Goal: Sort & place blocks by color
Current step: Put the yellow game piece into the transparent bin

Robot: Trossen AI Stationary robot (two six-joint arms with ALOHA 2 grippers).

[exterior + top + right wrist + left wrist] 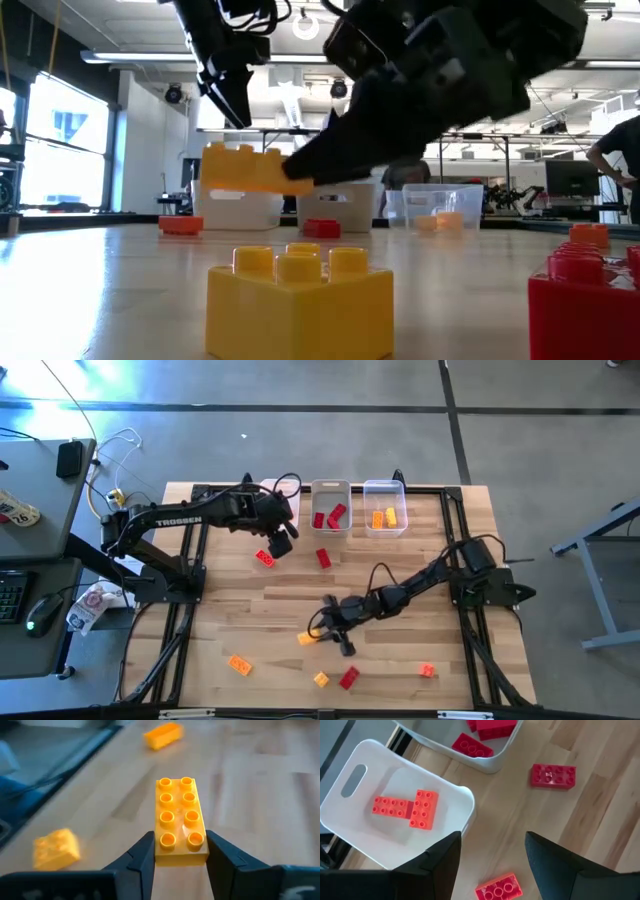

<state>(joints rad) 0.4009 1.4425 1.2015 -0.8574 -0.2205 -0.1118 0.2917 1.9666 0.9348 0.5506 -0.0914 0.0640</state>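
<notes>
two arms | right gripper (180,851) fingers clamp yellow block (181,820) mid-table, off surface | left gripper (492,852) fingers apart beside white bin (465,800) rim

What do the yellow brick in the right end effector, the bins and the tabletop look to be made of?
Yellow brick: moulded plastic, likely; glossy, uniform studs, held between the right end effector fingers.
White bin: smooth opaque plastic with a moulded handle slot. Clear bin: translucent plastic.
Tabletop: wood strips by the visible grain, probably sealed.

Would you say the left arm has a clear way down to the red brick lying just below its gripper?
Probably yes: the left gripper hangs open and empty above the red brick, with only bare table around it and the white bin off to one side.
</notes>
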